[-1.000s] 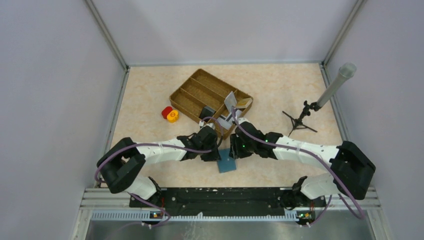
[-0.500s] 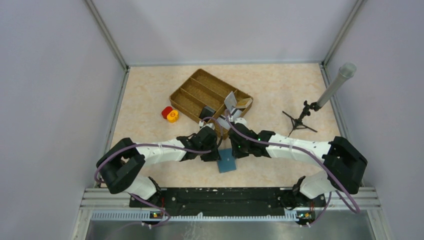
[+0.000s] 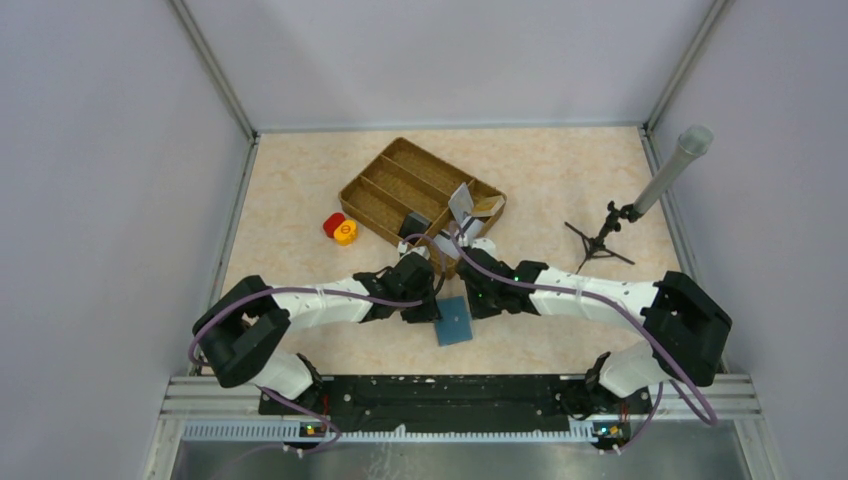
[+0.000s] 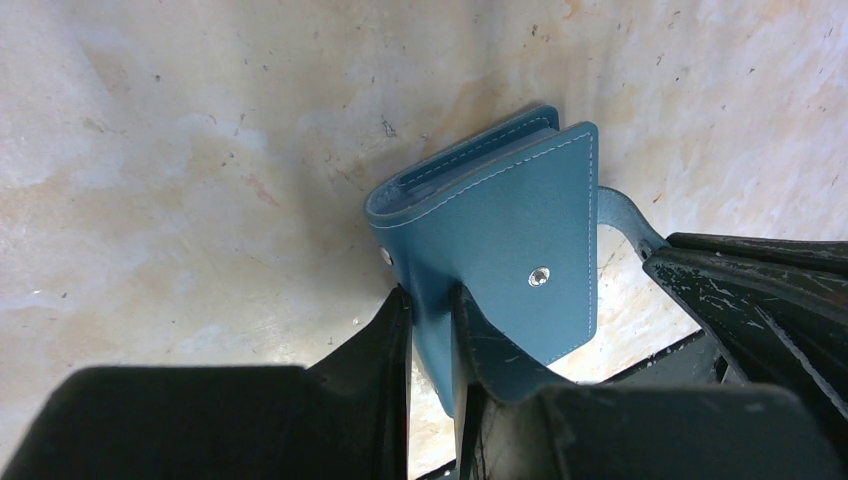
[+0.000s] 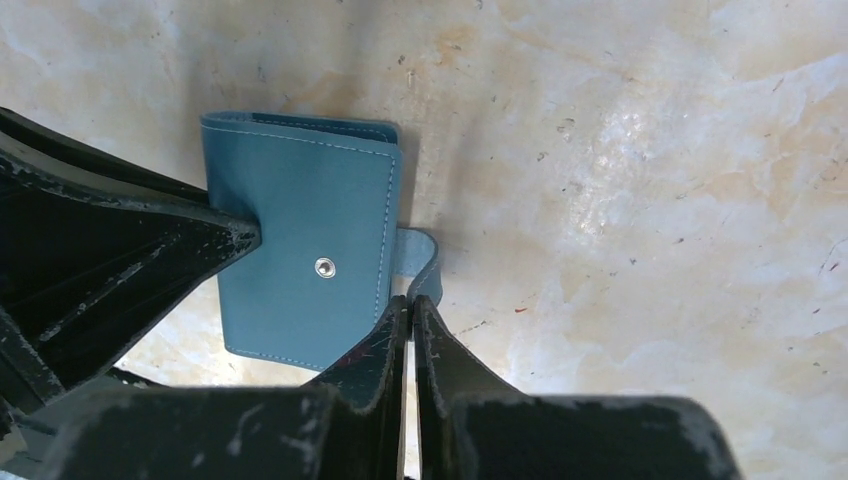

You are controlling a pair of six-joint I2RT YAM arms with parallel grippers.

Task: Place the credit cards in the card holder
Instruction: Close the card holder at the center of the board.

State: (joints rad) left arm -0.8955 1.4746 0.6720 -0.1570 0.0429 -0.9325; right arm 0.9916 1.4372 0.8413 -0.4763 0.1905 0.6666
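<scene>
Left gripper [image 4: 430, 300]: in the left wrist view its two dark fingers enter from the bottom edge and are clamped onto the lower left edge of the card holder [image 4: 500, 230], with the teal cover between them.

Right gripper [image 5: 412, 303]: in the right wrist view its fingers rise from bottom centre, pressed almost together with only a thin slit between them. Their tips meet the end of the closing tab [image 5: 425, 255], which curls out from the holder's right edge. The tab appears nipped at the tips, though the contact itself is small and partly hidden.

Card holder: folded, snap stud facing the cameras, one edge on the table [image 3: 300, 200]. In the top view it sits low in the centre of the frame, between the two grippers and just below them.

Credit cards [image 3: 462, 203]: they are in the right end of the brown divided tray [image 3: 385, 190], above the grippers. One pale grey card stands tilted, with a tan one just beside it to the right. The arms' wrists and cables overlap the tray's lower corner.

Surroundings: red and yellow round pieces [image 3: 340, 229] lie just left of the tray. A small tripod stand [image 3: 603, 235] carrying a tilted grey tube is at right, well apart from the holder.
</scene>
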